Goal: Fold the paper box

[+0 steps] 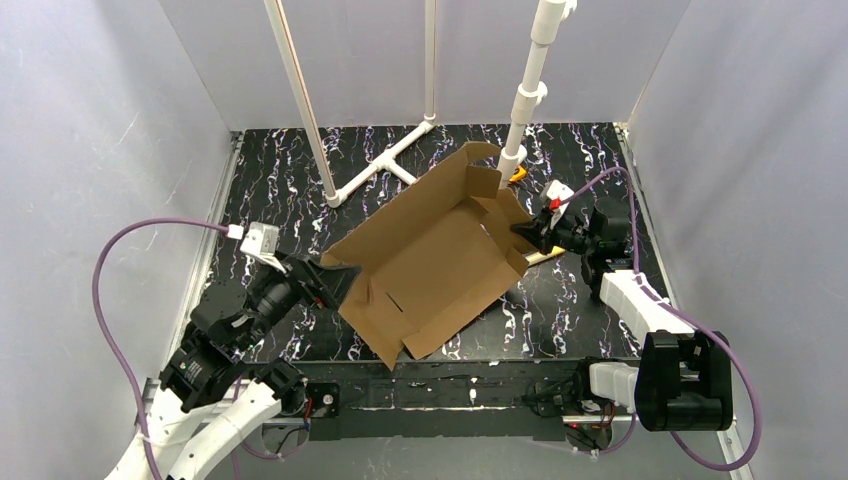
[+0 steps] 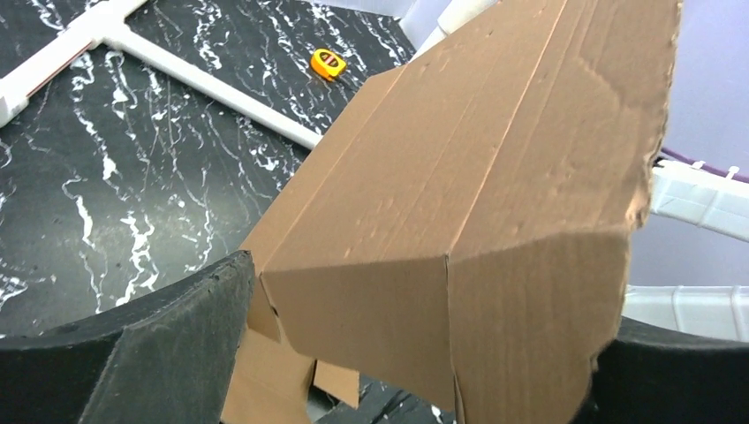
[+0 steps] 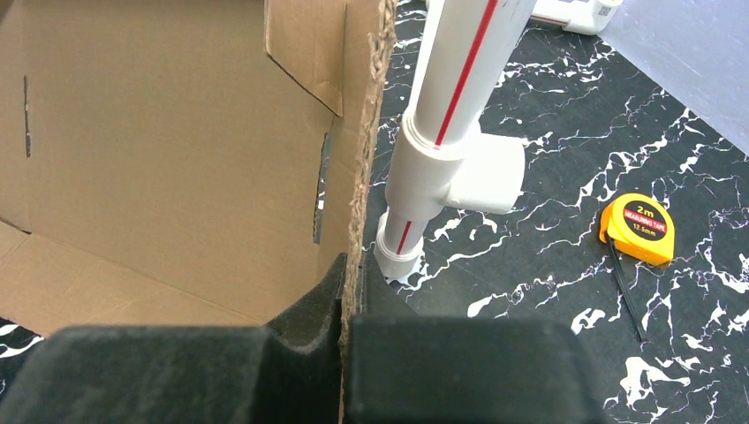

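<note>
Two end effectors (image 1: 332, 281) (image 1: 524, 240), one paper box (image 1: 430, 262)

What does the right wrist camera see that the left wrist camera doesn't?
Only the right wrist view shows the inside of the paper box, with its slots, the right gripper pinching its edge, and the 2m label on the orange tape measure. Only the left wrist view shows the box's outside and the left gripper, a finger on each side of it. Both show the box, the tape measure, white pipe and the black marbled table.
</note>
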`<move>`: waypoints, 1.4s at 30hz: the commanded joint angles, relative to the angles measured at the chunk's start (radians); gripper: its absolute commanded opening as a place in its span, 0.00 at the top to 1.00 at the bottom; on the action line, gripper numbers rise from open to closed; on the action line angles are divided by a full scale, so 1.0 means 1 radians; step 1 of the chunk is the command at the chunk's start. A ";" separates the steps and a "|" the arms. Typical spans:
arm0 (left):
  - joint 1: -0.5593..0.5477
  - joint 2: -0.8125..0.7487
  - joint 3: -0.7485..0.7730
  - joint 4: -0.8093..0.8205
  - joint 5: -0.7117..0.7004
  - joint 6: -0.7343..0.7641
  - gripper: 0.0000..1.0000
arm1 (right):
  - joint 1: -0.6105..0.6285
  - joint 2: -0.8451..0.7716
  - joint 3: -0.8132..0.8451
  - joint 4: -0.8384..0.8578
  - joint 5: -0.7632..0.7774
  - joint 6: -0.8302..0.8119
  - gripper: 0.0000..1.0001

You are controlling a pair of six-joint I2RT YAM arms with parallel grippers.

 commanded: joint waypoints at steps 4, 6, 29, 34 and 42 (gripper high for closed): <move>-0.003 0.061 -0.064 0.225 0.034 0.039 0.21 | -0.001 0.006 0.029 0.020 -0.005 0.009 0.99; -0.003 0.074 -0.075 0.252 0.028 0.054 0.27 | 0.000 0.006 0.028 0.020 -0.006 0.009 0.99; -0.003 0.146 0.011 0.253 0.170 0.738 1.00 | 0.012 0.000 -0.018 0.252 -0.011 0.280 0.99; -0.003 0.233 0.161 0.140 0.270 0.914 1.00 | 0.061 0.029 -0.019 0.356 0.095 0.377 0.99; -0.002 0.323 0.314 -0.006 0.341 1.021 1.00 | 0.141 0.103 -0.042 0.508 0.312 0.377 0.99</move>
